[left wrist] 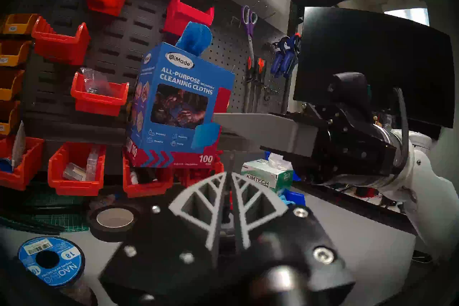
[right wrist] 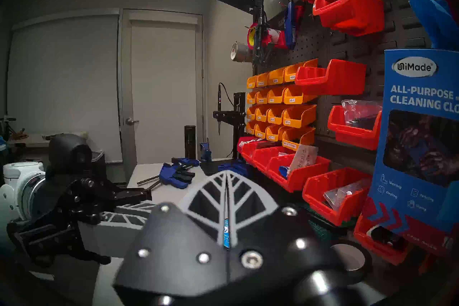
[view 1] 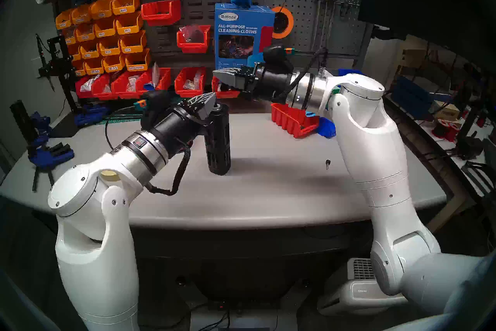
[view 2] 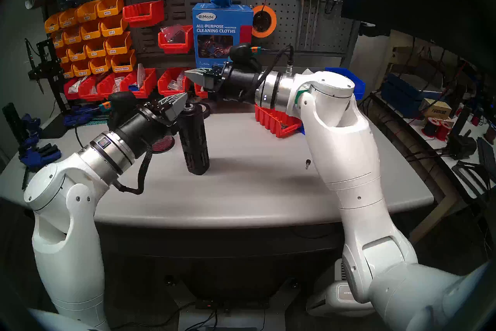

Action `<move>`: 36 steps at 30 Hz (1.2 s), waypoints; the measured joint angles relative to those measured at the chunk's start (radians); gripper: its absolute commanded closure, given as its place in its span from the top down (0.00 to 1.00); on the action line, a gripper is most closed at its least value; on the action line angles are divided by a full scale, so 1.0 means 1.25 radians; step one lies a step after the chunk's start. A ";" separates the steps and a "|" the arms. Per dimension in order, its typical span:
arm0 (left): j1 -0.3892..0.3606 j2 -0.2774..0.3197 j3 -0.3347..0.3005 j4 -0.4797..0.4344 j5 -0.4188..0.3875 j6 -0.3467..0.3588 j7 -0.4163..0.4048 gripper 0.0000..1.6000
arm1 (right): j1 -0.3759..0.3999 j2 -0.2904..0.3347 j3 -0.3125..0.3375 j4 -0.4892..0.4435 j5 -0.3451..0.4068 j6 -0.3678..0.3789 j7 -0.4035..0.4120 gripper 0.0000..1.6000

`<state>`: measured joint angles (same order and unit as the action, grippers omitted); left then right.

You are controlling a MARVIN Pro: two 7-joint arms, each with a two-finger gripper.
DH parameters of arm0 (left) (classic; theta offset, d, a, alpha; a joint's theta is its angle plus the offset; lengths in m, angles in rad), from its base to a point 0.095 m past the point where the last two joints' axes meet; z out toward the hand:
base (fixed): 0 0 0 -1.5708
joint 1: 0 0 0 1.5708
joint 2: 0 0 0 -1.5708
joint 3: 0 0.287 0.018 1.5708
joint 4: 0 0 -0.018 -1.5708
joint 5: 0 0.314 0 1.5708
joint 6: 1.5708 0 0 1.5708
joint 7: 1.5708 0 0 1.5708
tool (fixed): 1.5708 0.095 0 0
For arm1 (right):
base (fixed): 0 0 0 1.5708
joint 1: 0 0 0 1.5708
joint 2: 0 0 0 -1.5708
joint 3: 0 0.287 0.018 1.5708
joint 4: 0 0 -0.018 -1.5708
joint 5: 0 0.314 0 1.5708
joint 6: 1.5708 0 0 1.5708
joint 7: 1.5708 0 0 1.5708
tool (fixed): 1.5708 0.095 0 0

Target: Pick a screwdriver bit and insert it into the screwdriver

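The screwdriver [view 1: 218, 139], a matte black cylinder with side slots and a silver ring on top, stands upright at the middle of the grey table [view 1: 268, 188]; it also shows in the head right view [view 2: 194, 139]. A small bit [view 1: 327, 163] with a dark head lies on the table to its right, by my right arm. My left gripper [view 1: 213, 96] is shut, its tips just left of and level with the screwdriver's top, apart from it. My right gripper [view 1: 216, 74] is shut, raised above and behind the screwdriver. Neither visibly holds anything.
A red divided tray [view 1: 292, 121] sits at the back right under my right forearm. Red bins [view 1: 150, 83] and a blue cleaning-cloths box [view 1: 243, 32] line the back. A black tape roll [left wrist: 113, 221] and a blue spool [left wrist: 49, 260] lie behind my left gripper. Blue clamps [view 1: 48, 153] lie far left.
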<state>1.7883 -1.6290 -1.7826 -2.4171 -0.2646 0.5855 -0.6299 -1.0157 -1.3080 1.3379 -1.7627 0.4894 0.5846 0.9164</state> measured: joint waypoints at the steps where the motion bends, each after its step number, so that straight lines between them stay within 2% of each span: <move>1: 0.000 0.000 0.000 0.000 0.000 0.000 0.000 0.47 | 0.000 0.000 0.000 0.000 0.000 0.000 0.000 0.00; 2: 0.000 0.000 0.000 0.000 0.000 0.001 0.000 0.49 | 0.000 0.000 0.000 0.000 0.000 0.000 0.001 0.00; 3: 0.000 0.000 0.000 0.000 0.000 0.002 0.000 0.66 | 0.000 0.000 0.000 0.001 0.000 0.000 0.001 0.00; 4: 0.000 0.000 0.000 0.000 0.000 0.002 0.000 0.73 | 0.000 0.000 0.000 0.001 0.000 0.000 0.001 0.00; 5: 0.000 0.000 0.000 0.000 0.001 0.003 0.000 0.73 | 0.000 0.000 0.000 0.001 0.000 0.000 0.002 0.00; 7: 0.000 0.000 0.000 0.000 0.001 0.003 0.000 0.82 | 0.000 0.000 0.000 0.001 0.000 0.000 0.002 0.00; 8: 0.000 0.000 0.000 0.000 0.001 0.004 0.000 0.82 | 0.000 0.000 0.000 0.002 0.000 0.000 0.002 0.00; 9: 0.000 0.000 0.000 0.000 0.001 0.004 0.000 0.92 | 0.000 0.000 0.000 0.002 0.000 0.000 0.002 0.00; 10: 0.000 0.000 0.001 0.000 0.001 0.005 0.000 0.97 | 0.000 0.000 0.000 0.002 0.000 0.000 0.003 0.00; 21: -0.005 -0.001 -0.004 0.000 -0.004 0.008 0.001 1.00 | -0.002 0.000 0.003 -0.003 0.000 0.000 0.003 0.00; 30: -0.010 -0.002 -0.039 0.000 -0.024 0.005 -0.020 1.00 | -0.018 0.008 0.021 -0.021 0.000 0.000 -0.010 0.00; 36: -0.016 -0.002 -0.078 0.000 -0.040 -0.011 -0.025 1.00 | -0.051 0.019 0.045 -0.046 0.000 0.000 -0.028 0.00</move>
<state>1.7683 -1.6321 -1.8796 -2.4168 -0.3141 0.5715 -0.6614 -1.0799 -1.2847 1.3946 -1.8199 0.4892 0.5843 0.8810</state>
